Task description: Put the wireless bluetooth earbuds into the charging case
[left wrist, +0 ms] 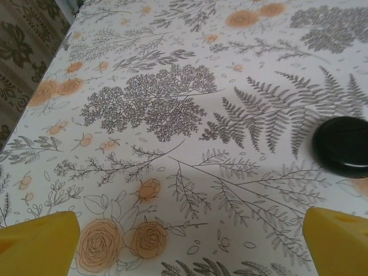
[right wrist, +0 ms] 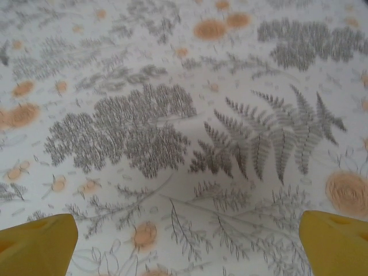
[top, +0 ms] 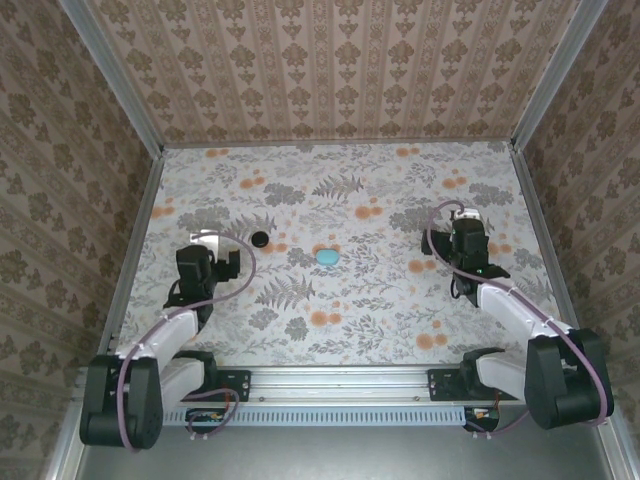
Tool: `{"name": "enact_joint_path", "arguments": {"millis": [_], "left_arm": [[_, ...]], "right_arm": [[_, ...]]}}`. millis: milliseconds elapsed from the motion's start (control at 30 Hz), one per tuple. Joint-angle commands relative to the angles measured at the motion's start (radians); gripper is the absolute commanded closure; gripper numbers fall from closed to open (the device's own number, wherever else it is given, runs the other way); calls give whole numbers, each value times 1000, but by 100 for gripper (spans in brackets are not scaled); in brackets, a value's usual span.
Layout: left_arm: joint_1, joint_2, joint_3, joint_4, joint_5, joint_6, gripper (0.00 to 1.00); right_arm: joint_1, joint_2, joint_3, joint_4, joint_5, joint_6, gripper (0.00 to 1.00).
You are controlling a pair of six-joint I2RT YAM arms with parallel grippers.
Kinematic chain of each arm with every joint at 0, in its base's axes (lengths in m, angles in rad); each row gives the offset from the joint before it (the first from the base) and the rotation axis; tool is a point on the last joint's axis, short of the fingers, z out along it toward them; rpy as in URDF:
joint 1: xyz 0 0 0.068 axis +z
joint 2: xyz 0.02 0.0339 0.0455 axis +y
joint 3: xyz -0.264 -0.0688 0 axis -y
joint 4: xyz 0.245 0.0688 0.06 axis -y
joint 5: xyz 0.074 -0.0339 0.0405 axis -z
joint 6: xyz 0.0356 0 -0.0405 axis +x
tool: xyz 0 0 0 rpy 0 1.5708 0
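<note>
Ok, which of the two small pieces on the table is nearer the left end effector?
The black piece, just right of the left end effector; the teal piece lies farther right.

Around the black round case (top: 261,238) the floral tablecloth (top: 400,330) lies free to pass; just the teal oval case (top: 327,257) stands right of it.

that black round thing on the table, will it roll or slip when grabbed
The black round thing sits low and flat on the table, so it would probably slide, not roll. Its glossy, rounded rim may slip when pinched.
</note>
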Motion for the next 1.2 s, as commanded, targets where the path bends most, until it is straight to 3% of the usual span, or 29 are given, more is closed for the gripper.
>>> {"name": "enact_joint_path", "arguments": {"millis": [0,200,400,567,600,1167], "left_arm": [[18,72,4,233,9,69,0],[59,289,2,571,94,37,0],[77,489,38,688,182,63,0],[91,484,127,510,182,38,0],[101,488,144,482,165,18,0],[115,486,146,477,177,8,0]], "right_arm": [[-17,-1,-48,267,26,-81,0],[-42,121,-125,535,18,-128,0],[-64,227,-145,717,-39,-137,0],[-72,405,-118,827,-95,-154,0],[-78,378,-94,724,-95,-139,0],[-80,393,-75,713,-109,-144,0]]}}
